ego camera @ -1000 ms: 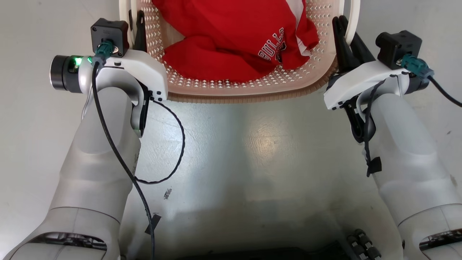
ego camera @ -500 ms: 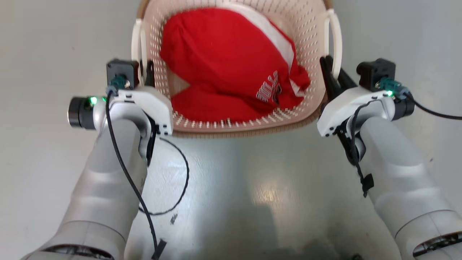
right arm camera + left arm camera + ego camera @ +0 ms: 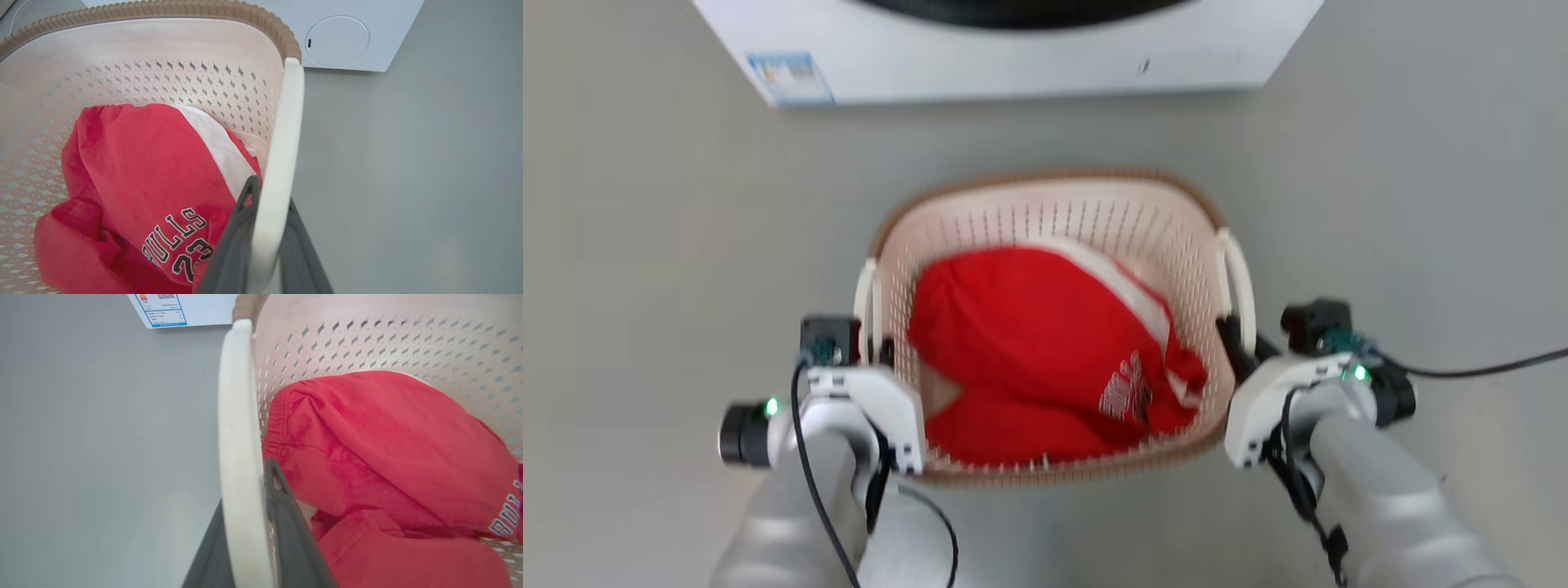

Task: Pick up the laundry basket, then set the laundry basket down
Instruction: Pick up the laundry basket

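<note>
washing machine (image 3: 1013,61) cut off by my head view's top edge | red jersey (image 3: 1029,343) hides laundry basket (image 3: 1045,214) floor | jersey print blurred | right forearm (image 3: 1388,506) cropped below

Head camera looks down, seemingly steeply; wrist cameras sit close along opposite basket handles (image 3: 239,437) (image 3: 282,163), sharing the red garment (image 3: 388,449).

A smooth, pale grey floor (image 3: 645,245) lies all round me, evenly lit and with a soft sheen. At the top of my head view stands a white washing machine (image 3: 1013,57), the dark rim of its door (image 3: 1013,6) cut off by the edge. A blue-and-white label (image 3: 788,77) sits at its lower left corner. My right wrist view shows a round cover (image 3: 337,41) low on its front.
</note>
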Available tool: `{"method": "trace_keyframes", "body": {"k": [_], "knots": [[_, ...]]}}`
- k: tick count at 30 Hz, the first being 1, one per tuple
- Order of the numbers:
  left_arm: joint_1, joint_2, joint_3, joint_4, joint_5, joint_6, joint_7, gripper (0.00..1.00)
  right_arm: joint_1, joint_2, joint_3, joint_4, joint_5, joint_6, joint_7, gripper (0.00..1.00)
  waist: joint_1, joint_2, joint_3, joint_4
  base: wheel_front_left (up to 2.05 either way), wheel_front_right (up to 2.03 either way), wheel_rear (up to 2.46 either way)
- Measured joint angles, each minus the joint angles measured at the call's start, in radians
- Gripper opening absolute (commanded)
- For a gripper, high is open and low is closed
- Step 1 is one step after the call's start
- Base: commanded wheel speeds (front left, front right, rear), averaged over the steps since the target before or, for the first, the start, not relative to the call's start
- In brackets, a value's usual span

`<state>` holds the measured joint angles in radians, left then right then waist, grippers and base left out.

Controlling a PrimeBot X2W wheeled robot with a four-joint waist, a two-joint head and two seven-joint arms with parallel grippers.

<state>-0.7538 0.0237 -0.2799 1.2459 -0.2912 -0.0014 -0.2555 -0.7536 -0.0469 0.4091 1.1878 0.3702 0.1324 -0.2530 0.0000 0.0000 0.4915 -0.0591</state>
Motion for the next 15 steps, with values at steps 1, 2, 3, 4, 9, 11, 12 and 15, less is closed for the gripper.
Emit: {"method": "trace_keyframes", "body": {"k": [1, 2, 3, 4, 9, 11, 12, 15], "knots": [[0.017, -0.001, -0.010, 0.006, -0.012, 0.000, 0.000, 0.00, 0.016, 0.000, 0.018, 0.003, 0.016, 0.000, 0.007, 0.00, 0.0000, 0.0000, -0.026, -0.003, 0.00, 0.00, 0.00], [0.034, -0.001, -0.019, 0.011, -0.023, 0.000, 0.000, 0.00, 0.030, 0.001, 0.034, 0.011, 0.030, 0.000, 0.008, 0.00, 0.0000, 0.0000, -0.053, -0.006, 0.00, 0.00, 0.00], [0.052, -0.002, -0.028, 0.015, -0.035, -0.003, 0.000, 0.00, 0.043, 0.002, 0.051, 0.017, 0.041, 0.000, 0.013, 0.00, 0.0000, 0.0000, -0.080, -0.009, 0.00, 0.00, 0.00], [0.070, -0.002, -0.038, 0.018, -0.047, -0.006, 0.002, 0.00, 0.058, 0.002, 0.064, 0.020, 0.051, 0.000, 0.019, 0.00, 0.0000, 0.0000, -0.107, -0.012, 0.00, 0.00, 0.00], [0.157, 0.000, -0.102, 0.024, -0.108, -0.007, 0.021, 0.00, 0.121, 0.003, 0.126, 0.030, 0.096, 0.000, 0.056, 0.00, 0.0000, 0.0000, -0.238, -0.025, 0.00, 0.00, 0.00], [0.189, 0.001, -0.131, 0.021, -0.140, -0.007, 0.040, 0.00, 0.141, 0.003, 0.148, 0.036, 0.107, 0.000, 0.078, 0.00, -0.0001, 0.0000, -0.287, -0.030, 0.00, 0.00, 0.00], [0.203, 0.002, -0.148, 0.020, -0.152, -0.007, 0.049, 0.00, 0.149, 0.003, 0.154, 0.043, 0.115, 0.000, 0.087, 0.00, -0.0001, 0.0000, -0.310, -0.031, 0.00, 0.00, 0.00], [0.246, 0.003, -0.188, 0.011, -0.194, -0.005, 0.071, 0.00, 0.177, 0.004, 0.179, 0.049, 0.132, 0.000, 0.100, 0.00, 0.0000, 0.0000, -0.376, -0.036, 0.00, 0.00, 0.00]]}}
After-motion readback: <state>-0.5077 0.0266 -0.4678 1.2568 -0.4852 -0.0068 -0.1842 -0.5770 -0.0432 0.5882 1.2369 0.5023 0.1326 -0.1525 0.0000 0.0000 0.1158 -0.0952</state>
